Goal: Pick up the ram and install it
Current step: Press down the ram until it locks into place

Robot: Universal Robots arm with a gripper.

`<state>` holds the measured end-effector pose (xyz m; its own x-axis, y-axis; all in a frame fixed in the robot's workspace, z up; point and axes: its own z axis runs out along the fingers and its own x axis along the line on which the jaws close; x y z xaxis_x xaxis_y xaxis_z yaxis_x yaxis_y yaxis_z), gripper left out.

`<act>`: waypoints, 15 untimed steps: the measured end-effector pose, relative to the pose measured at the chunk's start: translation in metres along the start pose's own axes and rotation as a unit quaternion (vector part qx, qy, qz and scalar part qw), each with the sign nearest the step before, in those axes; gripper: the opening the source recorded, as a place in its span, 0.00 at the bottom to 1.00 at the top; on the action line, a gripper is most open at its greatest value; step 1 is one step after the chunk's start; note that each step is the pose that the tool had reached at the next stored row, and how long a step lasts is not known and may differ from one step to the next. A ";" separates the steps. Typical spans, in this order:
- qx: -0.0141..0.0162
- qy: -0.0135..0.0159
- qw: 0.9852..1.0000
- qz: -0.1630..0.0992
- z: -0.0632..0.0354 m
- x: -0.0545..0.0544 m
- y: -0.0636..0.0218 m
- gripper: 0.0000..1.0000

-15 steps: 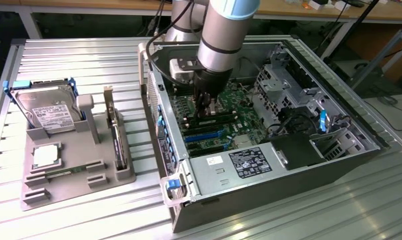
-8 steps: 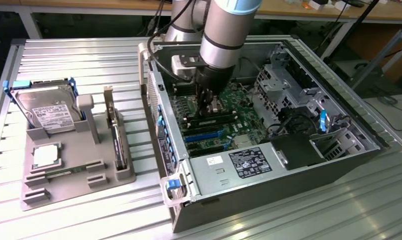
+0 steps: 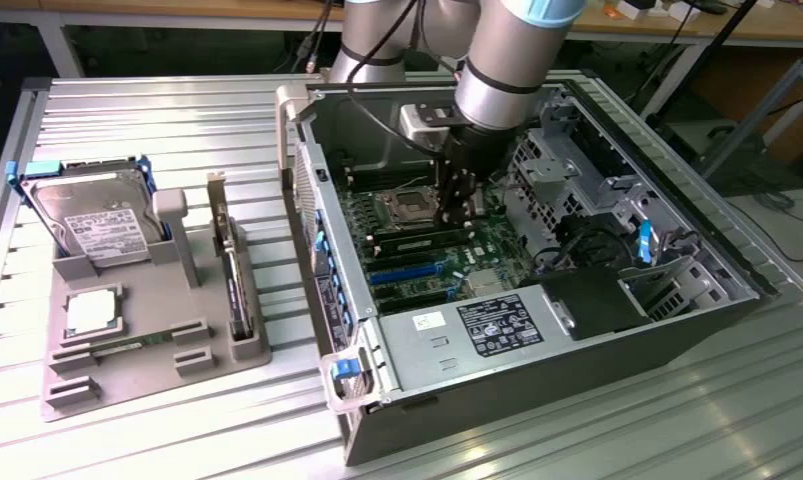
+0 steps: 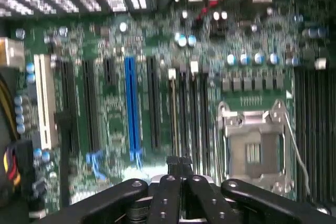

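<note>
Exterior view first: we see the arm reaching down into the open computer case (image 3: 535, 300), which lies on its side on the ribbed metal counter (image 3: 148, 110). The tool (image 3: 461, 205) hangs just over the motherboard (image 3: 428, 255), at about three o'clock from the empty processor socket (image 3: 408, 207). Its fingers are drawn together, and we see nothing held between them. At about six o'clock from the socket, a ram (image 3: 421, 238) lies seated in the memory slots, close by the tool's tips. Well apart, toward the exterior view's left, a grey holder tray (image 3: 148, 345) carries a hard drive (image 3: 97, 222) at its twelve o'clock end, a square silver processor chip (image 3: 92, 312) in the middle, and an expansion card (image 3: 228, 265) standing on edge along its three o'clock side.

Wrist view next: we look past the tool (image 4: 180, 163), its dark fingers (image 4: 169, 192) pressed together with no gap and nothing between them. Beyond them the memory slots (image 4: 184, 114) run upright, with the blue slot (image 4: 132, 108) at nine o'clock and the open processor socket (image 4: 254, 145) at three o'clock. One slot (image 4: 172, 111) shows a pale strip along it; whether that is the ram we cannot tell.
</note>
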<state>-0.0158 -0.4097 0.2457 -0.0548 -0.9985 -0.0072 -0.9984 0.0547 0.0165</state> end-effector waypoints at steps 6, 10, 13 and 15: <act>0.000 -0.001 1.000 0.000 -0.0328 -0.001 -0.0200 0.11; 0.000 0.000 1.000 0.000 -0.0477 -0.002 -0.0217 0.11; 0.000 0.000 1.000 0.000 -0.0477 -0.002 -0.0217 0.11; 0.000 0.000 1.000 0.000 -0.0478 -0.002 -0.0217 0.11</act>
<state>0.0067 -0.4097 0.2932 -0.0549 -0.9985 -0.0068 -0.9984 0.0547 0.0164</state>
